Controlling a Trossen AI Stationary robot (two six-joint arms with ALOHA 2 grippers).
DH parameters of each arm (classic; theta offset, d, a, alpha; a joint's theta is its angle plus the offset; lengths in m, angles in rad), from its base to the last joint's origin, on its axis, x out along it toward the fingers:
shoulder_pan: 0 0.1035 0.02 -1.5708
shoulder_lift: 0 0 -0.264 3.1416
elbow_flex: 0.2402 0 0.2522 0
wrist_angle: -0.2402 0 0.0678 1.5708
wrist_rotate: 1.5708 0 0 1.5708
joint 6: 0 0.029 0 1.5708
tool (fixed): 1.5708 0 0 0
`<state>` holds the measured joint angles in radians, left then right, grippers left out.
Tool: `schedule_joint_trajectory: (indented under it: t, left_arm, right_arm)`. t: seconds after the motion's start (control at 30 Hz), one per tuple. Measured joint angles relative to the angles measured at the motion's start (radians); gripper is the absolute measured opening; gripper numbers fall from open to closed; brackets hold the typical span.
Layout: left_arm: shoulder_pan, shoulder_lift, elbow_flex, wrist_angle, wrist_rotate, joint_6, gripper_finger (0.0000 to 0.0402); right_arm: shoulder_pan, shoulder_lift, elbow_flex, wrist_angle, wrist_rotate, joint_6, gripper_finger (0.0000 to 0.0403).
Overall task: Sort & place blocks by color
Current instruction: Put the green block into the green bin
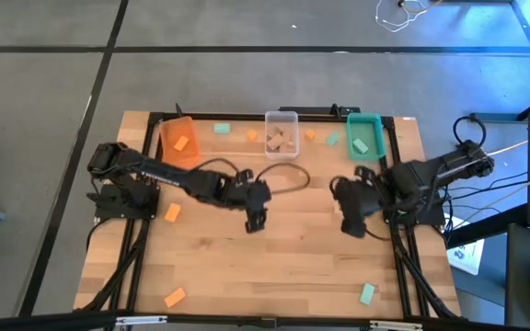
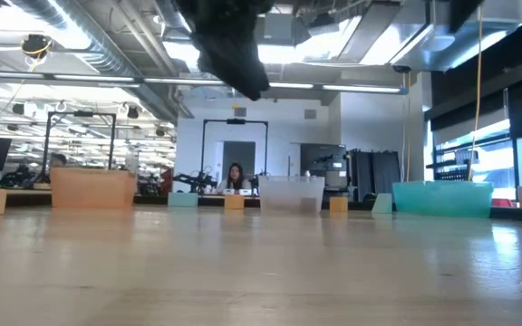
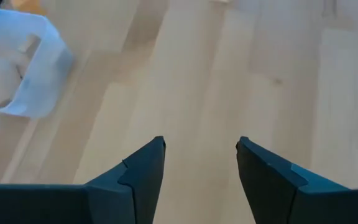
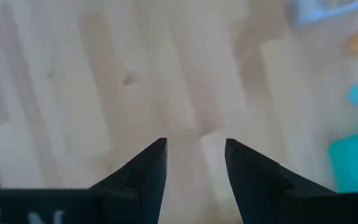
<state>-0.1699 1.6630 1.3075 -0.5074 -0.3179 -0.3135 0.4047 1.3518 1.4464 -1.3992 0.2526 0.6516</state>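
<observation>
Both sets of jaws were apart and held nothing. My left gripper point(image 3: 201, 163) hung over the middle of the table point(image 1: 274, 267), just in front of the clear bin point(image 1: 282, 131). My right gripper point(image 4: 196, 160) hung over bare wood to the right of the middle, nearer the teal bin point(image 1: 364, 134).

I think the job was partly done. Some plain wood blocks point(image 1: 282, 141) lay in the clear bin, an orange block point(image 1: 181, 143) lay in the orange bin point(image 1: 178, 140), and a teal block point(image 1: 360, 145) lay in the teal bin.

Loose blocks were still out. An orange one point(image 1: 172, 212) lay on the left side and another orange one point(image 1: 174, 297) near the front left. A teal one point(image 1: 367, 293) lay at the front right. A few more sat between the bins at the back. None was between my jaws; all lay well apart from them.
</observation>
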Motion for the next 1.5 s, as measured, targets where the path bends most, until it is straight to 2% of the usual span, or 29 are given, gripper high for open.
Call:
schedule_joint_trajectory:
  t: [0.1,0.2,0.37,0.47,0.63,0.77,1.0,1.3,1.5]
  left_arm:
    - [-0.067,0.002,-0.002,-0.03,-0.062,-0.044,0.019]
    - [-0.114,0.002,-0.001,-0.043,-0.116,-0.094,0.019]
    - [-0.167,0.002,-0.001,-0.063,-0.141,-0.137,0.019]
    - [-0.185,0.002,-0.001,-0.062,-0.144,-0.15,0.019]
    - [-0.201,0.002,-0.001,-0.062,-0.147,-0.152,0.019]
    - [-0.205,0.002,-0.001,-0.06,-0.146,-0.167,0.019]
    - [-0.204,0.002,-0.001,-0.036,-0.146,-0.218,0.019]
    - [-0.182,0.002,-0.001,-0.01,-0.137,-0.226,0.019]
    - [-0.155,0.002,-0.001,-0.011,-0.135,-0.229,0.019]
  right_arm:
    - [0.104,0.0,0.0,-0.032,-0.011,0.17,0.0163]
    - [0.199,0.0,0.0,-0.053,-0.014,0.419,0.0163]
    - [0.349,0.0,0.0,-0.053,-0.008,0.837,0.0163]
    - [0.425,0.0,0.0,-0.082,0.021,1.007,0.0163]
    - [0.511,0.0,-0.018,-0.171,0.043,1.199,0.0163]
    - [0.546,0.0,-0.068,-0.173,0.028,1.294,0.0163]
    - [0.592,0.0,-0.191,-0.158,-0.102,1.46,0.0163]
    - [0.649,0.001,-0.393,0.144,-0.123,1.571,0.0163]
    - [0.69,0.001,-0.524,0.457,-0.107,1.576,0.0163]
